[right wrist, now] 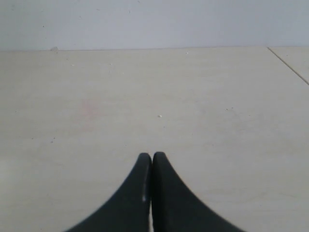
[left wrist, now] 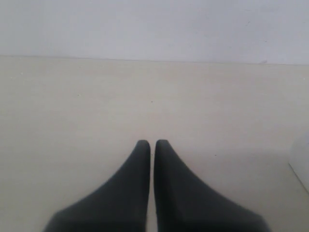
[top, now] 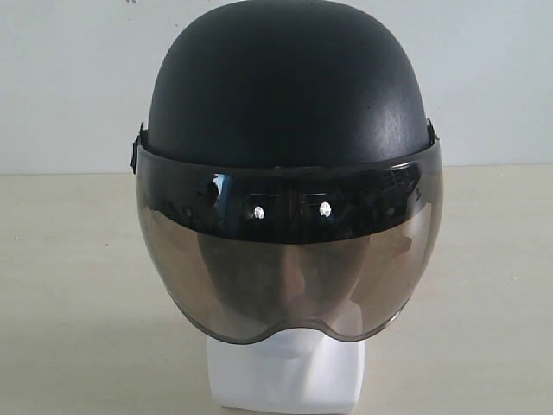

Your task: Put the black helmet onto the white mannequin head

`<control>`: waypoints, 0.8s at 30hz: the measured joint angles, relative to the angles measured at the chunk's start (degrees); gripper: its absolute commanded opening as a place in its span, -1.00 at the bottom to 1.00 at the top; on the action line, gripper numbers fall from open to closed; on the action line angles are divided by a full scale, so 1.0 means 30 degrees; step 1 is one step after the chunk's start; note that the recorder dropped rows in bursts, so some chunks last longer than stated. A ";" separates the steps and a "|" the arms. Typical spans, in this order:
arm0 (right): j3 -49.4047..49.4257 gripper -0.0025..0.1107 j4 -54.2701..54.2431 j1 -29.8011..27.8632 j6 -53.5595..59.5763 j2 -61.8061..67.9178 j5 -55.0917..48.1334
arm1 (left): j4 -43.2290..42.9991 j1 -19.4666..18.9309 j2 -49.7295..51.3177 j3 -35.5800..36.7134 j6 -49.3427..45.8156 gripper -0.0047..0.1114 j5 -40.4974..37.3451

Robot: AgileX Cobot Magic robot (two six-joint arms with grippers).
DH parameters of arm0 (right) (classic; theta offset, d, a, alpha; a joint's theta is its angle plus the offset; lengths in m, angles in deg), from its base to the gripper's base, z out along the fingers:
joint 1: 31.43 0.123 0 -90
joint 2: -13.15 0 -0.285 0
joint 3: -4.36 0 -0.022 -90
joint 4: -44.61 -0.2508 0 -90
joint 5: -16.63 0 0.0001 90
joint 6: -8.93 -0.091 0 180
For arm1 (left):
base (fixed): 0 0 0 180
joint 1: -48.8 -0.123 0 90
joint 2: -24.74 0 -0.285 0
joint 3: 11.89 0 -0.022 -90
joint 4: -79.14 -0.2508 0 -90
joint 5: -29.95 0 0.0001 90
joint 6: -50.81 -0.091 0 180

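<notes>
The black helmet [top: 289, 86] sits upright on the white mannequin head [top: 289, 372], filling the middle of the exterior view. Its smoky visor [top: 289, 277] hangs down over the face, so only the chin and the blocky neck base show below it. Neither gripper appears in the exterior view. My left gripper [left wrist: 152, 143] is shut with nothing between its black fingers, hovering over bare table. My right gripper [right wrist: 152, 155] is likewise shut and empty above the tabletop. Neither wrist view shows the helmet.
The pale wooden table [top: 78, 285] spreads to both sides of the head, with a white wall [top: 69, 78] behind. A white object's edge [left wrist: 301, 162] shows at one side of the left wrist view. A table seam [right wrist: 288, 65] crosses a corner of the right wrist view.
</notes>
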 measured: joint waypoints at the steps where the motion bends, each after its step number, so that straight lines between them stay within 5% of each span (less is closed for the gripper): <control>1: 0.0000 -0.96 0.0000 0.0000 0.0000 0.0000 0.0000 | 0.0000 0.0000 0.0000 0.0000 0.0000 -0.84 0.0000; 24: 0.0000 -0.96 0.0000 0.0000 0.0000 0.0000 0.0000 | 0.0000 0.0186 0.0000 0.0000 0.0014 -0.84 0.0000</control>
